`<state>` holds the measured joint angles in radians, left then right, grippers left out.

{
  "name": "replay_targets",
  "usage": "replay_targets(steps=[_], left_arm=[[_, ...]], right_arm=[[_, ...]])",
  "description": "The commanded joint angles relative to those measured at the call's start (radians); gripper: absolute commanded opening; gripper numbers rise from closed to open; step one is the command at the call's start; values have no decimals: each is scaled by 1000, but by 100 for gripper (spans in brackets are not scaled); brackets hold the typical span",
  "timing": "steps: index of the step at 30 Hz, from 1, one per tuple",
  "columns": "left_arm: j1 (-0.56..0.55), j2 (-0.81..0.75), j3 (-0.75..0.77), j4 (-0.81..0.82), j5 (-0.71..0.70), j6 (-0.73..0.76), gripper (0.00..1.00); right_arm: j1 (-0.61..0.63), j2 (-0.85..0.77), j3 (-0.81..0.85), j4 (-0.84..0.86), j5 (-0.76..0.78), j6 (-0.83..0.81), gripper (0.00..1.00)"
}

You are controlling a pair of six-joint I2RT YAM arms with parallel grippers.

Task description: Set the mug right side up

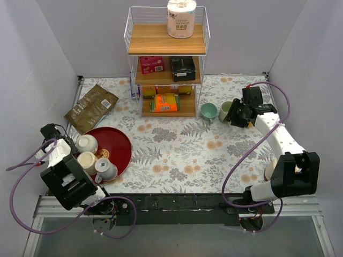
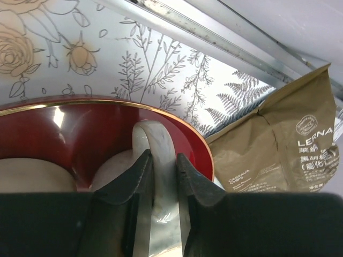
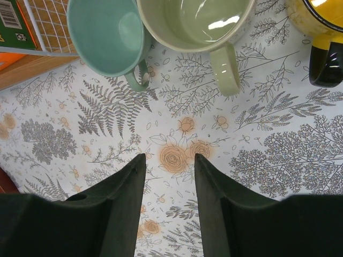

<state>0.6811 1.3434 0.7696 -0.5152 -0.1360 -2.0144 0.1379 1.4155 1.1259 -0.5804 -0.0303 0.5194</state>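
Note:
A white marbled mug [image 1: 87,143] sits on the red tray [image 1: 119,143] at the left, its flat base facing up. My left gripper [image 1: 73,142] is shut on this mug's handle [image 2: 155,140]; in the left wrist view the left gripper [image 2: 162,158] has both fingers pressed on the handle, low over the tray [image 2: 64,126]. Two more pale mugs [image 1: 87,162] [image 1: 106,170] stand on the tray beside it. My right gripper [image 1: 236,115] is open and empty over the tablecloth, and in the right wrist view it [image 3: 169,158] sits just short of a teal mug [image 3: 107,35] and a green mug [image 3: 195,21].
A brown snack bag [image 1: 91,107] lies behind the tray. A wire shelf rack [image 1: 167,64] with boxes and a toilet roll stands at the back centre. The teal mug [image 1: 209,111] and green mug [image 1: 225,111] stand upright right of it. A yellow mug [image 3: 321,21] is nearby.

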Motion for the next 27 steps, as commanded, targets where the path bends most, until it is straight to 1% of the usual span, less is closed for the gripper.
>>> replay_targets(steps=[1, 3, 10, 18, 23, 27], left_arm=[[0, 2, 36, -22, 16, -351, 9], [-3, 2, 43, -25, 22, -354, 0], [-25, 10, 63, -11, 35, -365, 0], [-55, 16, 71, 81, 64, -376, 0], [-112, 5, 92, 122, 70, -405, 0], [-181, -1, 108, 144, 65, -420, 0]], right_arm=[[2, 13, 32, 19, -8, -9, 48], [2, 16, 34, 19, -10, -7, 48], [0, 16, 34, 19, -5, -10, 47], [2, 16, 34, 19, -2, -13, 47], [2, 16, 32, 21, 0, -13, 47], [0, 13, 31, 22, 1, -13, 47]])
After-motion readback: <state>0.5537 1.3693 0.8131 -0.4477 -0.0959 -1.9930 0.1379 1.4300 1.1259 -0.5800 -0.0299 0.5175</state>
